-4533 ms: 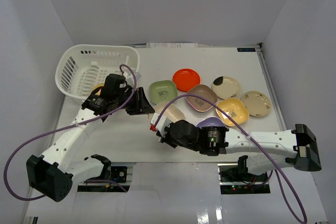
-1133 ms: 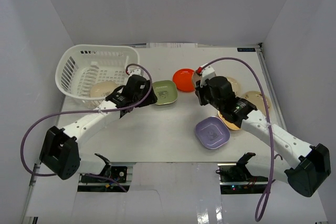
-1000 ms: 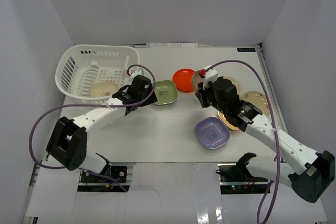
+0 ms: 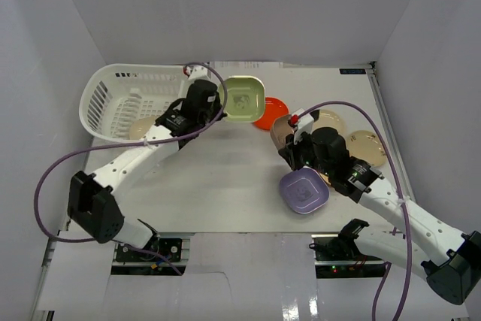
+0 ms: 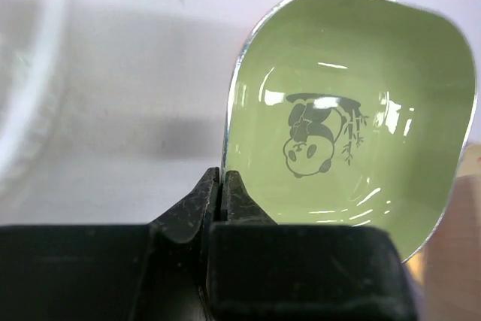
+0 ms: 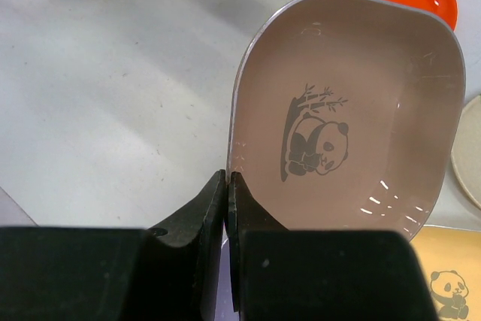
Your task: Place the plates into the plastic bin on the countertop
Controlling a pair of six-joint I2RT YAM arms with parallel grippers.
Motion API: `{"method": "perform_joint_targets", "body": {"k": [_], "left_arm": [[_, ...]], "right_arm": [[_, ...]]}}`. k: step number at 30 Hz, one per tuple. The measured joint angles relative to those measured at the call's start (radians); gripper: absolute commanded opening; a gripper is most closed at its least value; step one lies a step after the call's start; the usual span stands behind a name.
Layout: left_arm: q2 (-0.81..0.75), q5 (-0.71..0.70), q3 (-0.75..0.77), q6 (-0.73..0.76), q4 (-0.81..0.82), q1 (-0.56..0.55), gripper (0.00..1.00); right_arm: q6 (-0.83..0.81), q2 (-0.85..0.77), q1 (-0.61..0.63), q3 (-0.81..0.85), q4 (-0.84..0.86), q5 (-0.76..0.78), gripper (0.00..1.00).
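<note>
The left tool [image 5: 223, 189] clamps the green plate [image 5: 353, 110] by its rim, lifted, with the plastic bin [image 4: 94, 107] just to its left; the right tool [image 6: 227, 193] pinches the brown plate [image 6: 353, 125]. Next, I judge, the left one swings over the bin and lets go

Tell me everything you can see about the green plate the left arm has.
The green plate is a rounded-square shallow dish, pale green and glossy, with a thin light rim and a black panda-and-bamboo print at its centre. The left end effector pinches its rim. It looks raised off the countertop, tilted, just right of the plastic bin.
</note>
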Motion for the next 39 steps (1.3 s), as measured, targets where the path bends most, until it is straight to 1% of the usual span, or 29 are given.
{"method": "perform_joint_targets", "body": {"k": [3,5,7,10,12,13,16,22,28,29,30,32,33,34,35,36,39], "left_arm": [[-0.083,-0.049,0.142,0.063,-0.045,0.024,0.00],[-0.129,-0.043,0.212,0.097,-0.064,0.103,0.00],[-0.167,-0.007,0.240,0.114,-0.090,0.255,0.00],[-0.184,0.021,0.228,0.127,-0.143,0.527,0.00],[-0.183,0.042,0.183,0.135,-0.178,0.657,0.00],[-0.179,0.048,0.162,0.141,-0.199,0.692,0.00],[-0.153,0.069,0.109,0.170,-0.254,0.736,0.00],[-0.044,0.100,0.051,0.253,-0.288,0.739,0.00],[0.080,0.091,0.074,0.310,-0.321,0.745,0.00],[0.093,0.090,0.077,0.314,-0.321,0.746,0.03],[0.105,0.089,0.079,0.317,-0.322,0.747,0.10],[0.114,0.082,0.079,0.323,-0.322,0.750,0.29],[0.114,0.080,0.079,0.324,-0.323,0.752,0.52],[0.114,0.077,0.079,0.331,-0.322,0.752,0.63],[0.113,0.077,0.079,0.325,-0.322,0.752,0.78],[0.113,0.076,0.079,0.325,-0.322,0.752,0.84],[0.097,0.088,0.079,0.301,-0.321,0.752,0.94]], "right_arm": [[0.004,0.000,0.010,-0.010,0.016,-0.002,0.08],[0.006,0.004,0.028,-0.012,0.016,0.003,0.08],[0.009,0.013,0.058,-0.012,0.020,0.012,0.08],[0.019,0.032,0.118,-0.012,0.033,0.027,0.08],[0.026,0.052,0.162,-0.012,0.046,0.040,0.08],[0.026,0.063,0.182,-0.012,0.051,0.045,0.08],[0.027,0.103,0.239,-0.011,0.066,0.063,0.08],[0.031,0.182,0.303,-0.009,0.101,0.070,0.08],[0.029,0.256,0.335,0.039,0.105,0.073,0.08],[0.027,0.269,0.340,0.057,0.104,0.074,0.08],[0.026,0.277,0.343,0.071,0.105,0.074,0.08],[0.025,0.290,0.348,0.101,0.105,0.075,0.08],[0.025,0.294,0.350,0.117,0.105,0.077,0.08],[0.024,0.298,0.352,0.132,0.105,0.079,0.08],[0.023,0.301,0.354,0.146,0.105,0.082,0.08],[0.021,0.309,0.356,0.167,0.105,0.085,0.08],[0.002,0.345,0.357,0.235,0.105,0.096,0.08]]}}
